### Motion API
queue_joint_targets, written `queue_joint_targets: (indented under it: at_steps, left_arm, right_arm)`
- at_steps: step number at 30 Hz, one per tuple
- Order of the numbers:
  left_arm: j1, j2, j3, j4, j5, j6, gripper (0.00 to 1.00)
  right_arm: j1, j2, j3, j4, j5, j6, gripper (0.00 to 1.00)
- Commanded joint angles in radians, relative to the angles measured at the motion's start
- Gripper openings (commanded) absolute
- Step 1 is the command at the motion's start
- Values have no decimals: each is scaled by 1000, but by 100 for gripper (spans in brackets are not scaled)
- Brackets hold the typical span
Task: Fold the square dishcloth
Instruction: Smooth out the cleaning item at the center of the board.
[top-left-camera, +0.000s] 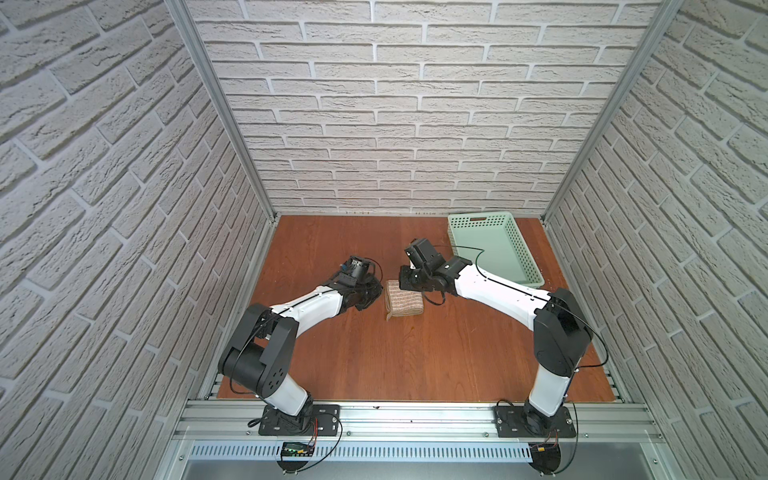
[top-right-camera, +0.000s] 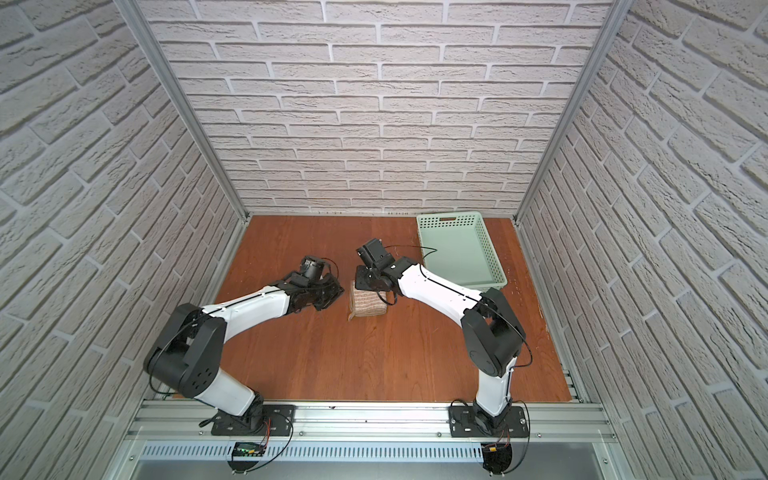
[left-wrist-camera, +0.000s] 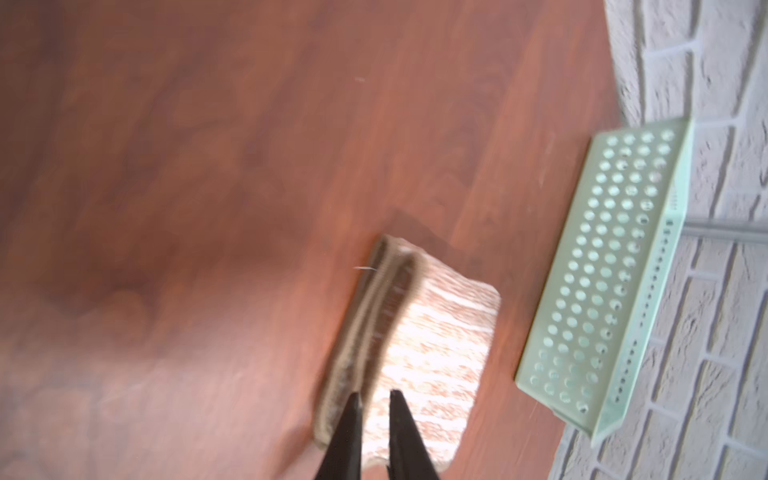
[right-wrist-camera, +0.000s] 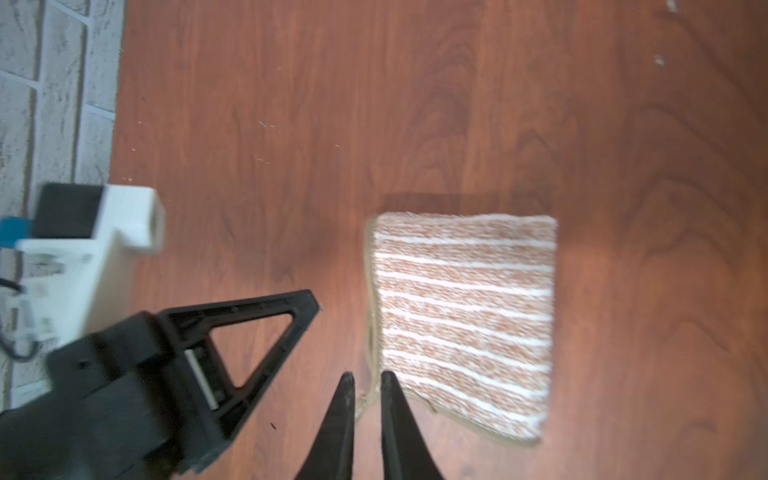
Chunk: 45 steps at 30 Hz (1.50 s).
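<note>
Both grippers at the folded cloth, jaws nearly closed.
Left gripper (left-wrist-camera: 374, 395): tips a narrow slit apart, with the cloth's layered edge showing through the gap. Right gripper (right-wrist-camera: 366, 376): same narrow slit, with the tan hem corner showing through it; cannot tell whether they touch. The square dishcloth (top-left-camera: 405, 303) lies folded into a compact striped pad on the wooden table (top-left-camera: 374, 365), mid-table between the two grippers. The green perforated basket (top-left-camera: 494, 249) sits near the far right corner.
</note>
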Motion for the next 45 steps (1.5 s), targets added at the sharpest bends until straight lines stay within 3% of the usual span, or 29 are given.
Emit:
queue_joint_targets:
  at_steps: [1,8,22,45]
  left_arm:
    - [-47,19,89,-69,-22,99,15]
    - [-62,148,209,-98,39,161,14]
    - [35,354,306,-85,103,175,12]
    - [91,379,351,-70,134,208,15]
  right_arm:
    - [-19,-63,-58,10,-6,-27,14]
    - [-31,-103,-181,34,-12,-23,13]
    - [-34,3,-251,130,-54,14,14]
    - [1,79,-271,185,-76,64,14]
